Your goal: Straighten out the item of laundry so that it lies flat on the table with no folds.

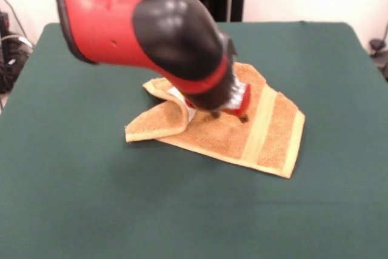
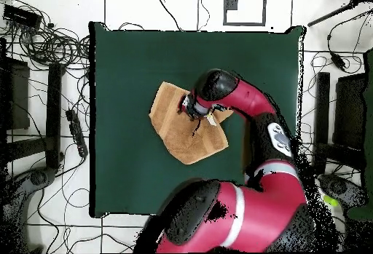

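Gripper (image 1: 233,110) is down at the towel (image 1: 267,131), its tips low over or touching the cloth near the middle; it is released, its fingers spread apart.

Towel condition: not flat. It lies a little toward the robot's side of the table's (image 1: 91,210) centre, wholly on the green cloth and well clear of every edge. In the front view the right part lies spread, with a paler woven band (image 1: 259,124) running across it. The left part is doubled over: a flap (image 1: 160,119) is folded back on itself, its curled edge standing up just beside the wrist, with a small white label (image 1: 177,95) showing there. From above the towel (image 2: 175,131) reads as an irregular, skewed shape rather than a clean rectangle.

Handling judgement: soft, light terry cloth, limp, with no stiffness to hold a shape. It should drag readily but may bunch or slide on the table cover rather than unfold if pulled from the centre.

Recommended hold: the free corner or outer edge of the folded flap, pinched and drawn outward, away from the flat part.

Surroundings: cables (image 2: 51,44) and stands lie on the floor beyond the table edges, clear of the work.
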### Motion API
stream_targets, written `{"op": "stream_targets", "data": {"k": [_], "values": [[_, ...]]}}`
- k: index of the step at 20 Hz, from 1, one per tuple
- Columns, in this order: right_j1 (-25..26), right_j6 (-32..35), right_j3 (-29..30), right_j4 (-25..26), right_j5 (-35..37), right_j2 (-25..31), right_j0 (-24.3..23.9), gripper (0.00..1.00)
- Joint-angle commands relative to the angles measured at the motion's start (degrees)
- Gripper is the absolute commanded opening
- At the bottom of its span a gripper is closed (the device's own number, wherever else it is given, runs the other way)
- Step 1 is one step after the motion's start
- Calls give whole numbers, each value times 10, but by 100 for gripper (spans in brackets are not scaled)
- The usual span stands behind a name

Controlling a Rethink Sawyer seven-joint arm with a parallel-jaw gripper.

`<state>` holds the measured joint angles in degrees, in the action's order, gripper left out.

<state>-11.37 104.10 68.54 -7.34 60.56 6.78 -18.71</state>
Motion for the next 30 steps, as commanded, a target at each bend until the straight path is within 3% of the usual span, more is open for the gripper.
{"op": "stream_targets", "data": {"k": [1, 16, 22, 30], "values": [[-85, -160, 215, 55, -81, 93, -35, 100], [-116, -128, 312, 174, -165, 176, -125, 100], [-90, -141, 327, 232, -218, 202, -169, 100], [-61, -179, 341, 317, -217, 246, -241, 100]]}}
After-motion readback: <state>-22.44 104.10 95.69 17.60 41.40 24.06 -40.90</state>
